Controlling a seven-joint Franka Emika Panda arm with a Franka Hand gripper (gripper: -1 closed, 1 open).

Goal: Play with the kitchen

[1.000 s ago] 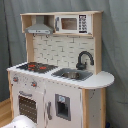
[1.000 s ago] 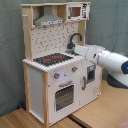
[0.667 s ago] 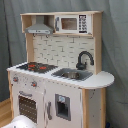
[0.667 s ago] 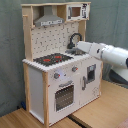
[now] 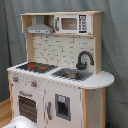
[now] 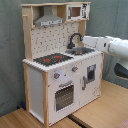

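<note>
The kitchen is a tall white and light-wood toy with a red-ringed black hob, a black faucet over a sink, an oven door, a grey hood and a microwave. In the second exterior view the kitchen fills the left and middle. My white arm reaches in from the second exterior view's right above counter height. My gripper is at its tip, level with the faucet and above the sink.
Grey curtains hang behind the kitchen in both exterior views. The kitchen stands on a light wooden floor. A white rounded part shows at the bottom left of the first exterior view. A rounded counter end juts out beside the sink.
In the second exterior view the arm has risen a little and its tip has moved slightly right. The kitchen looks unchanged.
</note>
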